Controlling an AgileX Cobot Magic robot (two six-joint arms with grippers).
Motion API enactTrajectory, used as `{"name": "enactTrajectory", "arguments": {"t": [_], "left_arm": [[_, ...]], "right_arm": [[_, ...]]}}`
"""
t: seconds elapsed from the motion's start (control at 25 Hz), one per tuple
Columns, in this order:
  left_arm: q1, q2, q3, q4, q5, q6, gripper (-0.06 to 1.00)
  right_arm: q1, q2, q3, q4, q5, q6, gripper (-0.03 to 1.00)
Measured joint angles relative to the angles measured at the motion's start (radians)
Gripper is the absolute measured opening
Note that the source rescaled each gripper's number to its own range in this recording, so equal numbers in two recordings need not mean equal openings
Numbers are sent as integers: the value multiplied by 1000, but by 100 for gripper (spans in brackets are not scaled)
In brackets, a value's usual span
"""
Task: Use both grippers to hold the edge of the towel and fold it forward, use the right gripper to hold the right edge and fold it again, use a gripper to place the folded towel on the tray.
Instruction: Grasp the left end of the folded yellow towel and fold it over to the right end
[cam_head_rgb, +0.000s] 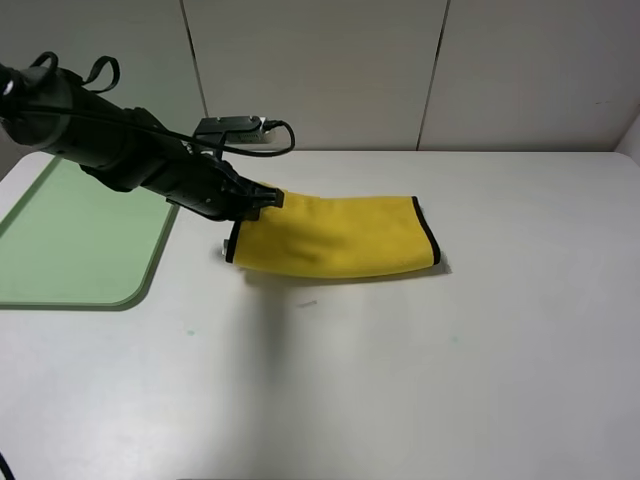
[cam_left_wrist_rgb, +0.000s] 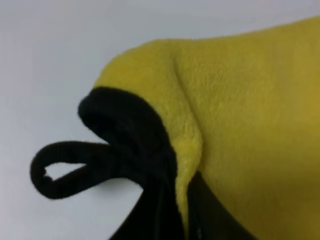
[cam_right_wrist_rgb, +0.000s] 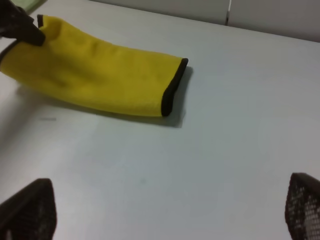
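Beside tray (cam_head_rgb: 80, 250), left end effector (cam_head_rgb: 264, 199) clamping fluffy yellow towel (cam_head_rgb: 340, 237), right end effector (cam_right_wrist_rgb: 165, 212) spread

The towel (cam_head_rgb: 335, 237) is seen to be a fluffy yellow cloth with a short, matt pile. Its edge (cam_head_rgb: 427, 230) is bound in black fabric of a similar soft nap, and the loop (cam_left_wrist_rgb: 65, 167) at the corner is made of the same black fabric. The tray (cam_head_rgb: 70, 240) is shown as smooth pale green plastic with a faint sheen. The table (cam_head_rgb: 420, 380) is finished smooth, off-white and nearly matt. The left arm (cam_head_rgb: 120, 150) is cased in matt black, its cables (cam_head_rgb: 283, 135) sheathed smooth. The pads (cam_right_wrist_rgb: 30, 212) of the right gripper (cam_right_wrist_rgb: 165, 217) are covered with a fine, rough grid.
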Motion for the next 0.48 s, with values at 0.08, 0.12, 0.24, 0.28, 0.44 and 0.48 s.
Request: {"name": "enactTrajectory", "arguments": {"t": [0.08, 0.12, 0.24, 0.28, 0.44, 0.48], "left_arm": [[1, -21, 0, 0, 1, 0, 2], [1, -27, 0, 0, 1, 0, 2], [1, -49, 0, 0, 1, 0, 2], [1, -59, 0, 0, 2, 0, 2], [5, -98, 1, 0, 6, 0, 2], [9, -107, 1, 0, 11, 0, 2]], "right_arm": [[0, 0, 0, 0, 0, 0, 100], [0, 0, 0, 0, 0, 0, 100], [0, 0, 0, 0, 0, 0, 100], [0, 0, 0, 0, 0, 0, 100], [0, 0, 0, 0, 0, 0, 100], [0, 0, 0, 0, 0, 0, 100]]}}
